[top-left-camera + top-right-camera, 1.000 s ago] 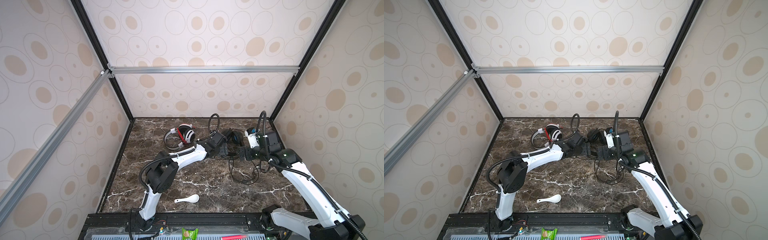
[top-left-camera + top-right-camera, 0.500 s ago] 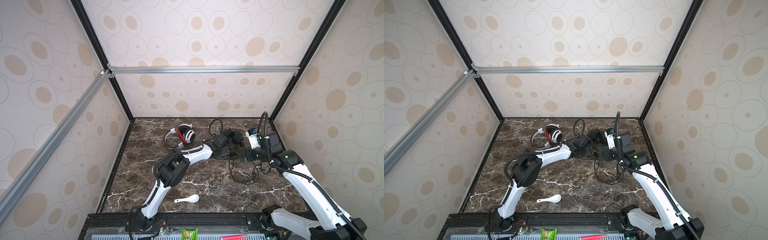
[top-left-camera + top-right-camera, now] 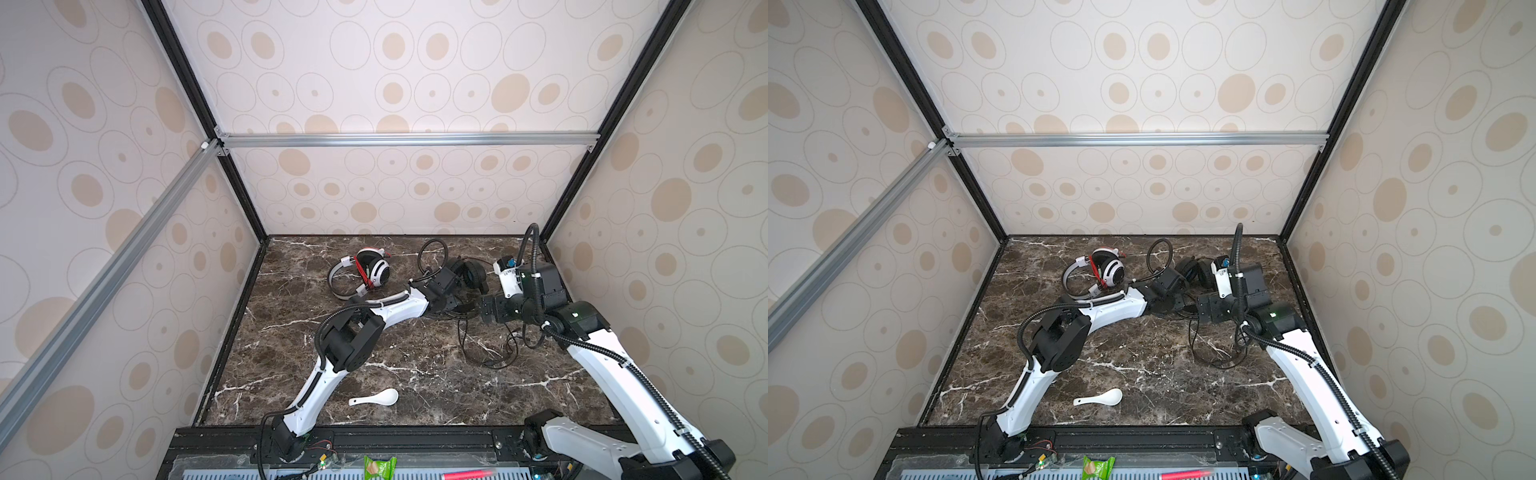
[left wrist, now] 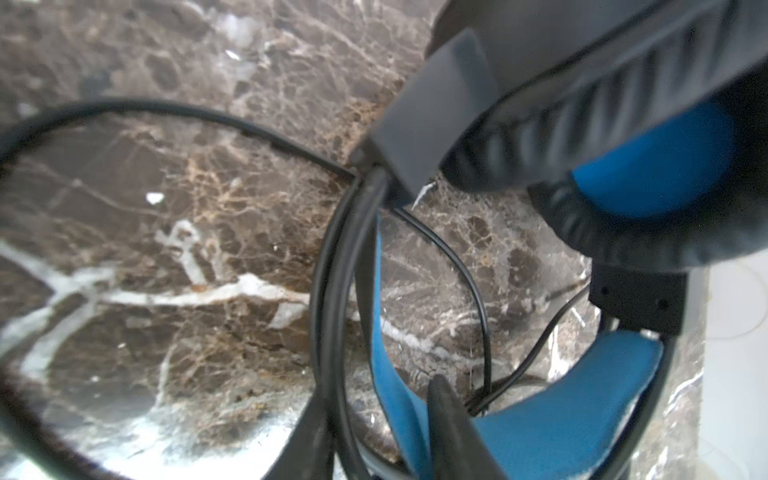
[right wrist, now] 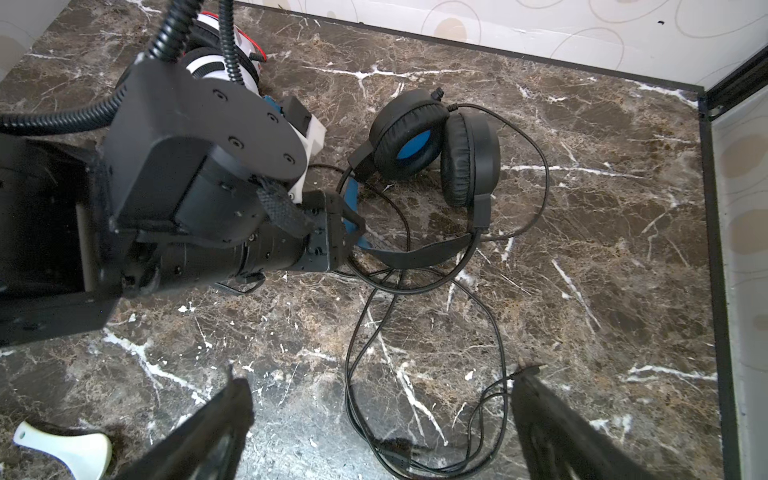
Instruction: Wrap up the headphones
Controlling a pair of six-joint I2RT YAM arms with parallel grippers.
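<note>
White headset (image 3: 380, 272), red cord showing on it, lies well to the left of the black headset (image 5: 415, 133) and apart from it. White spoon (image 3: 384, 397) lies far off to the black headset's front-left. Left gripper (image 5: 352, 222) comes in from the black headset's left with its jaws clamped on the blue-lined band, and the two ear cups rest together just behind the grip. Right gripper (image 5: 382, 380), jaws spread wide and holding nothing, hovers to the black headset's front-right over its black cord (image 5: 347, 374), which lies in loose loops in front of the headset.
</note>
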